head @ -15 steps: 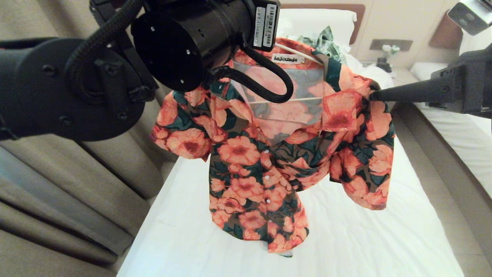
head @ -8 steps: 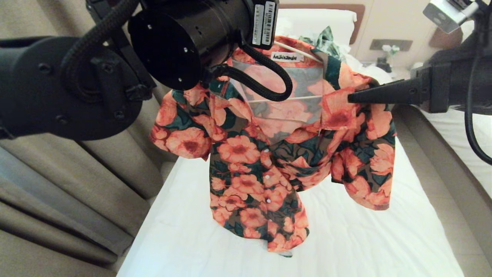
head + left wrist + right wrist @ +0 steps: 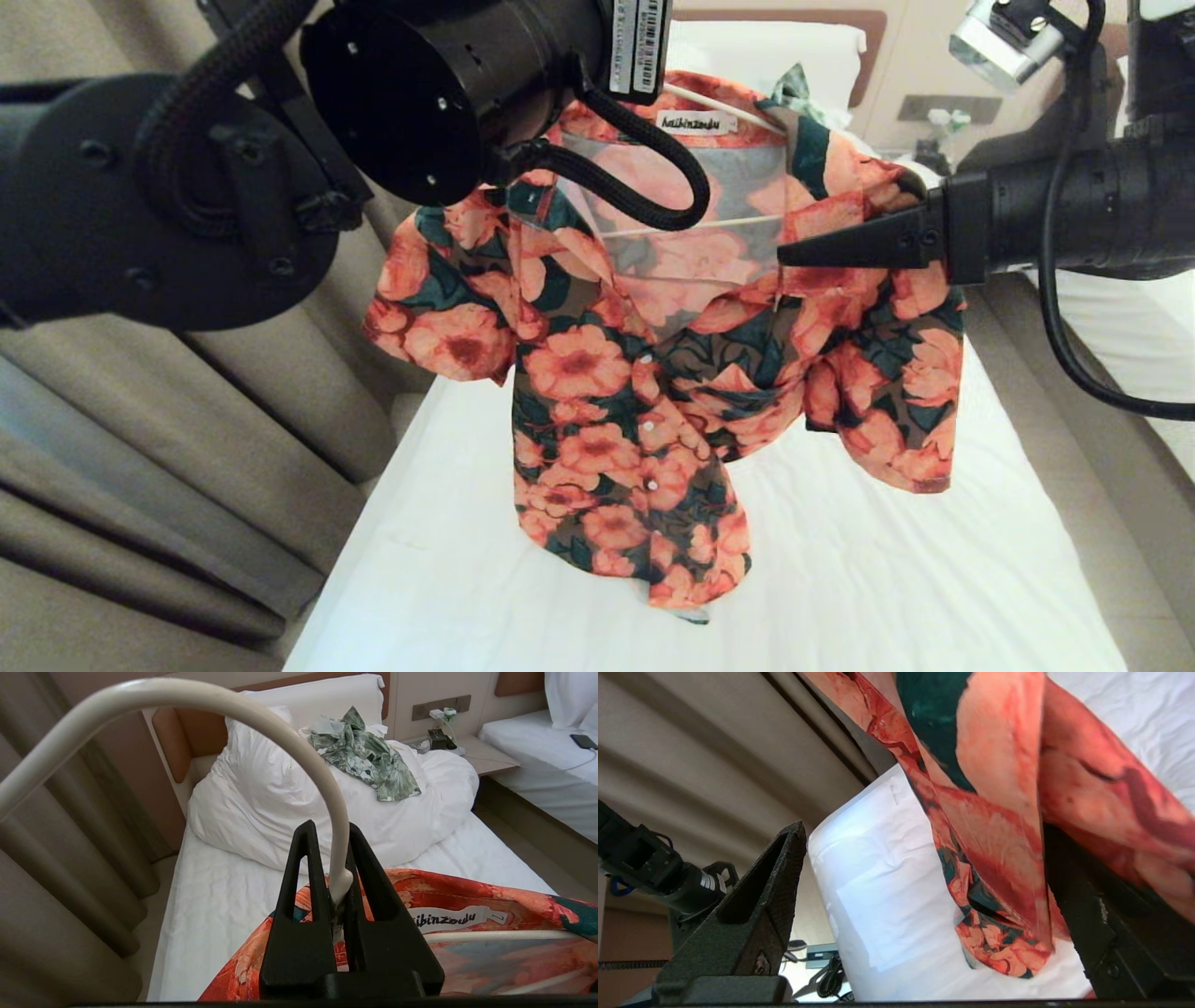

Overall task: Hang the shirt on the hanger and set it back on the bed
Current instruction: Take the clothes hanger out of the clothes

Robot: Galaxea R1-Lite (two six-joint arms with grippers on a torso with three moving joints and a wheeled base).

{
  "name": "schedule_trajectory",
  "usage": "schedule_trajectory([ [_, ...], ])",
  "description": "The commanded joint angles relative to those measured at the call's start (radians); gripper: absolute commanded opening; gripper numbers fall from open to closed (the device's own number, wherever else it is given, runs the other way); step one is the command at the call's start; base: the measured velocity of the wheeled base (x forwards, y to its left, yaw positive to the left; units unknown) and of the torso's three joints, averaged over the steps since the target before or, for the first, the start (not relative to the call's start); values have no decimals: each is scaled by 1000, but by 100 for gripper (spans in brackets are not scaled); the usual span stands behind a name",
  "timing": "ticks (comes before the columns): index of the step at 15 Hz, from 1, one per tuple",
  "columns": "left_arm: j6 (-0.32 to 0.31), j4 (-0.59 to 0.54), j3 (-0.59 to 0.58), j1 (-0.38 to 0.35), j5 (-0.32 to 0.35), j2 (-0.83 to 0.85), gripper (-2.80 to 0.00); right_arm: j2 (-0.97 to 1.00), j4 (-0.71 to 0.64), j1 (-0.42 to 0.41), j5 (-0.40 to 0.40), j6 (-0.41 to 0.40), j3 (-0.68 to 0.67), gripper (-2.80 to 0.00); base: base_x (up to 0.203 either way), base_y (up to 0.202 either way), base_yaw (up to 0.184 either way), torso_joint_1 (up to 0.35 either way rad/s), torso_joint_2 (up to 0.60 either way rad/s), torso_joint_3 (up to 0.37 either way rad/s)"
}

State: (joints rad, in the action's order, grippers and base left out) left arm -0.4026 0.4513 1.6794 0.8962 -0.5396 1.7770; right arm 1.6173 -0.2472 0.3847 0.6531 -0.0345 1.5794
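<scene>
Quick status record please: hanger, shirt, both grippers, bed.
hanger: held up by its hook, above the bed
shirt: draped on hanger, front buttoned, hem touching the sheet
left gripper: shut on hanger neck
right gripper: open, fabric of the shirt's left shoulder between the jaws
bed: white sheet under shirt; green leafy garment on duvet

Twin hotel room: two white beds (image 3: 261, 793), padded headboards (image 3: 175, 742), curtains (image 3: 187, 448).
</scene>
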Motion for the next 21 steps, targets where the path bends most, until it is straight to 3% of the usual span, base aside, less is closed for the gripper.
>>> schedule_trajectory([
  [1,-2,2,0,1,-3,-1,-280,17,-1,15,-9,1,11,0,0,0,0,0,0,0],
  [2,-2,2,3,1,-3,-1,-280,24,-1,19,-30,1,15,-280,0,0,0,0,0,0],
  [14,20,-2,-45,-29,-10,-13,-280,-34,-14,18,-62,5,-10,-280,0,0,0,0,0,0],
  [21,49,12,-245,-90,36,-103,-280,-88,-35,-88,-69,35,-27,-280,0,0,0,0,0,0],
])
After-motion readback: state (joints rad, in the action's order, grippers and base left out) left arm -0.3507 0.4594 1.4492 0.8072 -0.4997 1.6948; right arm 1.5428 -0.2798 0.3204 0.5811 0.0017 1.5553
